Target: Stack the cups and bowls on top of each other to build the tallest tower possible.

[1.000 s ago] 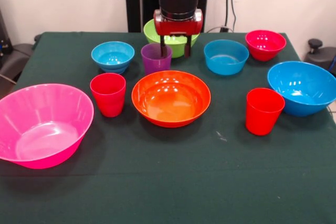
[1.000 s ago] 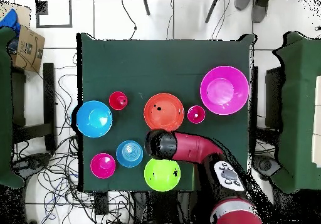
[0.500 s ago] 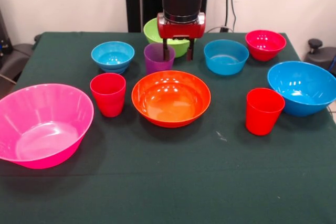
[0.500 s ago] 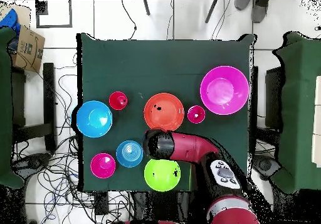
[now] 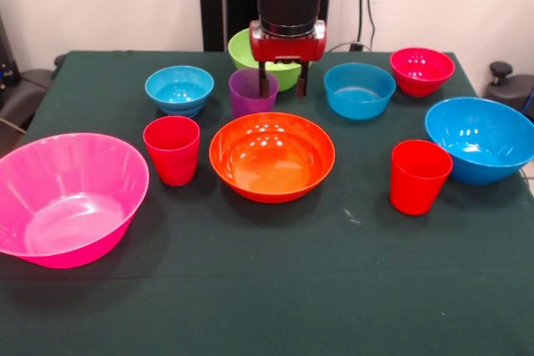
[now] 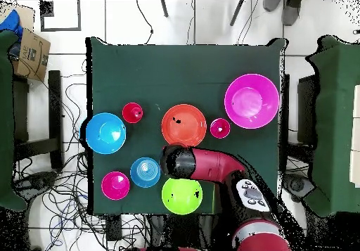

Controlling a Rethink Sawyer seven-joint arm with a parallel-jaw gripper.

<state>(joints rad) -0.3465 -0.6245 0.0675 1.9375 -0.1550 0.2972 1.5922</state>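
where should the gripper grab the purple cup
Grip the purple cup by its rim wall, coming straight down from above. It stands upright with its mouth open, so one finger can go inside and one outside. The gripper hangs open at its right rim, with the lime green bowl close behind, so a side approach looks cramped.

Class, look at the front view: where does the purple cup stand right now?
The purple cup stands upright on the table towards the far side, left of centre, between the small blue bowl and the gripper, just behind the orange bowl.

Front and overhead, shared table (image 5: 275, 289)
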